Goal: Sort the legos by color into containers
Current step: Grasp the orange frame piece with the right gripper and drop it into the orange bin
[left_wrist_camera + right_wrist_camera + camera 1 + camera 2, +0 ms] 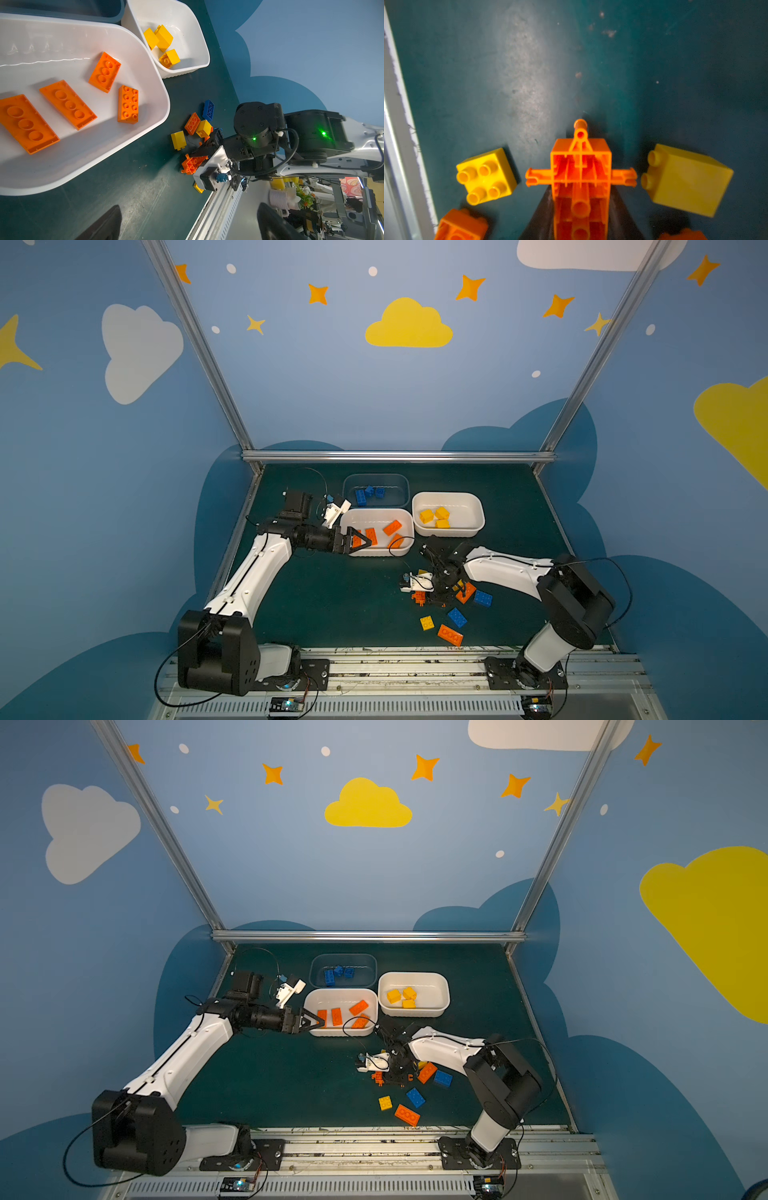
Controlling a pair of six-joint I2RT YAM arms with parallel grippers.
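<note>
— Dark green tabletop, blue cloud-painted walls behind. Report container positions.

— Three tubs sit at mid-frame in both top views. The transparent bluish tub is farthest back and holds blue bricks. The left white tub lies just below it in frame and holds orange bricks. The right white tub holds yellow bricks.

— Right fingers?

— My right gripper is clamped on the orange lattice piece, lower right of centre in both top views, among the unsorted legos. I grip the two long walls of its body, behind the side pegs. My judgement: flat walls give parallel contact, and the pegs would not. I cannot tell whether the piece is off the mat.

— Left fingers?

— My left gripper is spread fully and holds nothing. It hangs over the left end of the left white tub. Probable reason: it is parked clear of the right arm's route.

— Hazards?

— A yellow four-stud brick and a yellow brick on its side flank the held piece. The second is just beside a peg, and contact is not confirmed. A blue brick and an orange eight-stud brick lie nearer the bottom of the frame. Recommended: lift vertically so that the pegs drag no neighbour, then carry to the left white tub.
</note>
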